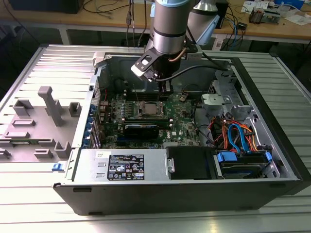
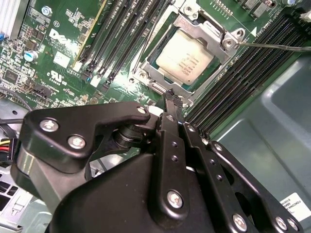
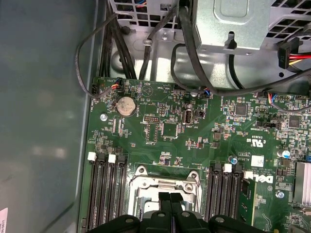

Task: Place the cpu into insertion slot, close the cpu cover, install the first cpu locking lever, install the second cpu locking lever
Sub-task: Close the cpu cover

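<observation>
The cpu [image 2: 185, 60], a silver-grey square chip, lies in the insertion slot [image 1: 147, 108] on the green motherboard [image 1: 182, 124]. The cpu cover [image 2: 206, 25], a silvery frame, lies down around the chip. One thin locking lever [image 2: 274, 46] juts out from a corner of the frame over the memory slots. Another lever [image 2: 151, 30] runs along the opposite side. My gripper [image 2: 171, 98] hovers just beside the socket's edge, shut with nothing between its black fingers. It also hangs over the socket frame [image 3: 163, 180] in the first wrist view, and under the arm [image 1: 166, 89] in the exterior view.
Black memory slots [image 2: 124, 36] flank the socket on both sides. A black card [image 1: 141, 129] sits in front of the socket. A drive cage [image 1: 218, 102], loose cables [image 1: 235, 133] and the case wall [image 1: 99, 73] surround the board. A grey fixture [image 1: 46, 111] stands outside the case.
</observation>
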You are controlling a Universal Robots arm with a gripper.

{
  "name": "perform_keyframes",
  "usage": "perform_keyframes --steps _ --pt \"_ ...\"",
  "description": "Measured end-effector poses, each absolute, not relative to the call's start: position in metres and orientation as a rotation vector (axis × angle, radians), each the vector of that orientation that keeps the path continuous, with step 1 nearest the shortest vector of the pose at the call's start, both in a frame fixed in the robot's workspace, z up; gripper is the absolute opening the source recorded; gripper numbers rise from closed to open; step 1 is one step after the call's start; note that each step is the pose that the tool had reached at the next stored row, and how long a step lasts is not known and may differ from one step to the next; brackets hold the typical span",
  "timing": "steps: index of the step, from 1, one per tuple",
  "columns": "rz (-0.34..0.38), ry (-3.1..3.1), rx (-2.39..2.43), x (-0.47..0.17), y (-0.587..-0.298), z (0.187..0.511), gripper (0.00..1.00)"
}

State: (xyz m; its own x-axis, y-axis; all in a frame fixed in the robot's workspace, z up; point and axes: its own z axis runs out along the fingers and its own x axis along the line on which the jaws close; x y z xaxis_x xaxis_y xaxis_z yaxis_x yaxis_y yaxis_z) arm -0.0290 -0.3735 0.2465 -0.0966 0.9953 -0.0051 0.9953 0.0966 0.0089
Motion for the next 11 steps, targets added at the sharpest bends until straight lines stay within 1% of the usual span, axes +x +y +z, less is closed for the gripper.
perform_keyframes --steps 11 --pt "0.006 2.319 2.105 -0.0304 -0.3735 0.2464 0.11"
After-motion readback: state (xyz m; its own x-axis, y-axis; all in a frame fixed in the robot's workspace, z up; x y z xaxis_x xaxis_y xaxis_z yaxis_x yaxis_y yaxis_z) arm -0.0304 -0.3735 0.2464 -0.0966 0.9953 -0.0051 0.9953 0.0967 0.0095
